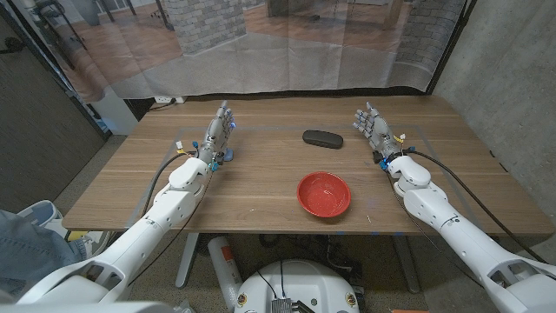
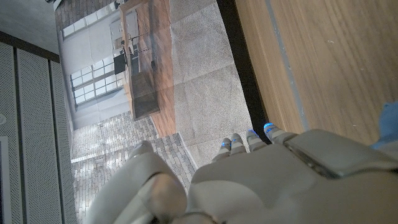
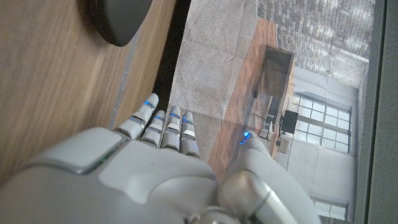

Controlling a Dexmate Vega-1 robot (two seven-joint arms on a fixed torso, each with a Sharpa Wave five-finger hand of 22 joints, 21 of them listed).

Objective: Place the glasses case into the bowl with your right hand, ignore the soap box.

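On the wooden table the dark glasses case lies toward the far side, a little right of the middle, with the red bowl nearer the front edge and well apart from it. The right hand stands just right of the case, not touching it, fingers extended and holding nothing. The left hand waits on the table's left side, fingers likewise extended and empty, well away from both things.

One glasses case, one red bowl, two robot hands: left, right.
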